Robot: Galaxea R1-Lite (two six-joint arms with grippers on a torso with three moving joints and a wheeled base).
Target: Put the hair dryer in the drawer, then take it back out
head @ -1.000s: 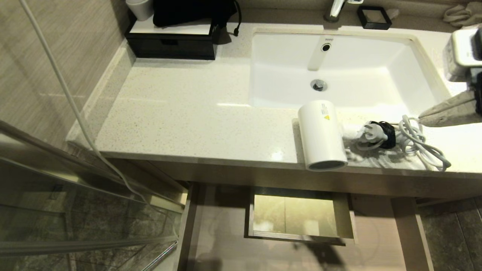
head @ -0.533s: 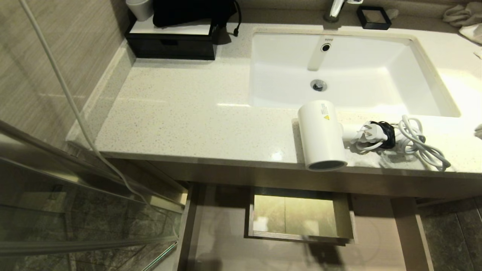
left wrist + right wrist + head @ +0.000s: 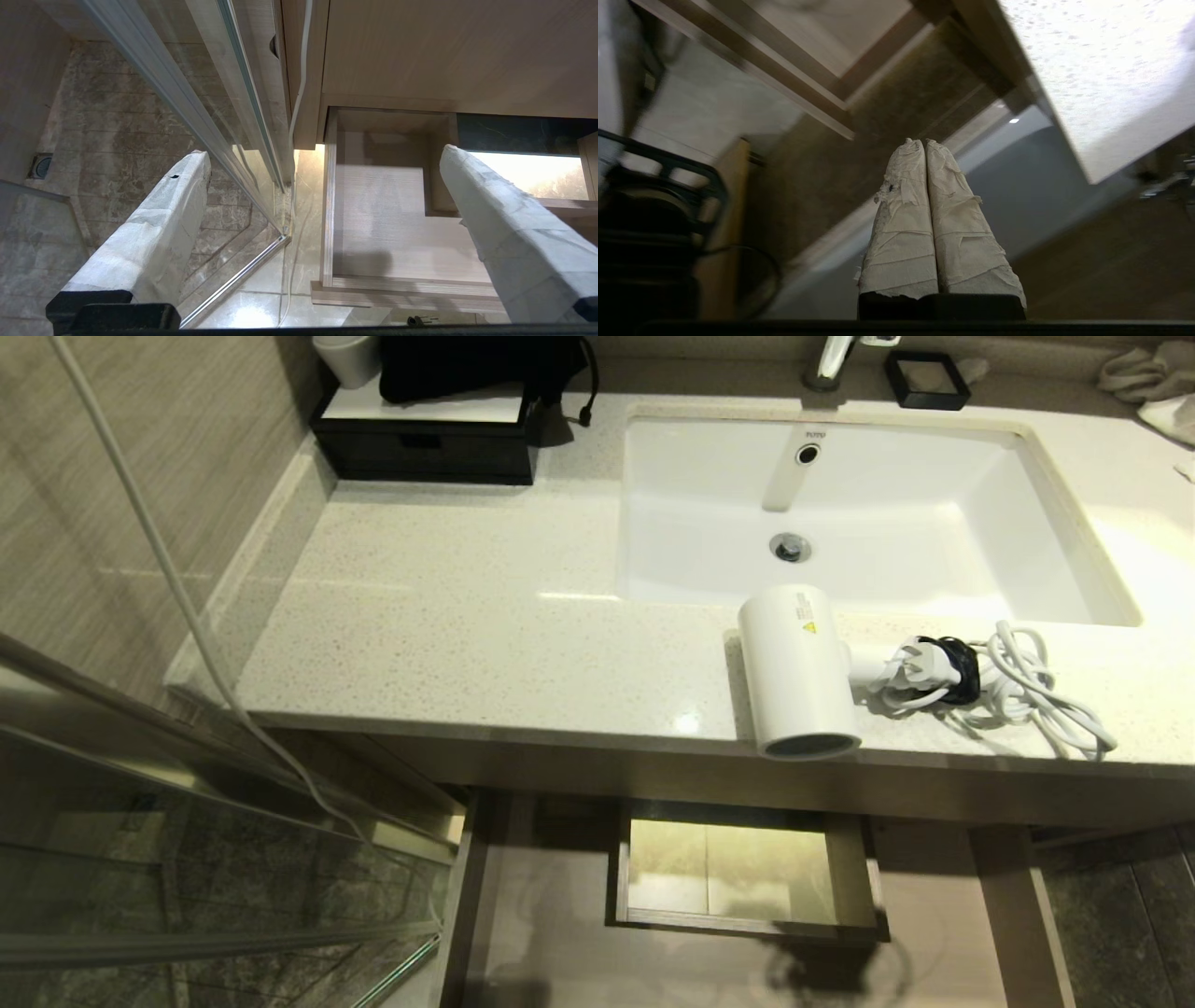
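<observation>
Two pincers, neither on the task's thing. We see the hair dryer (image 3: 799,667) lying on its side on the counter (image 3: 448,635), at the front edge just before the sink (image 3: 1027,504), barrel mouth facing out over the edge. Its bundled cord (image 3: 1022,686) sits beside it on the right, plug tucked in a dark strap. Below, the drawer (image 3: 653,919) stands pulled out, pale inside, nothing in it that we can see.

Right pincer (image 3: 924,142) is off to the side by the counter's end, taped fingers pressed together, holding nothing; it is out of the head view. Left pincer (image 3: 322,161) hangs low over the drawer's left side and the floor, fingers (image 3: 154,224) spread wide, idle.

Handling, as we judge it: hard smooth plastic shell, likely light, rigid, and slippery on the round barrel. A grip across the barrel's middle looks best, or at the neck where the handle meets it. Cord is limp and will trail; loops could snag the counter edge or drawer rim. Barrel may roll if nudged.
</observation>
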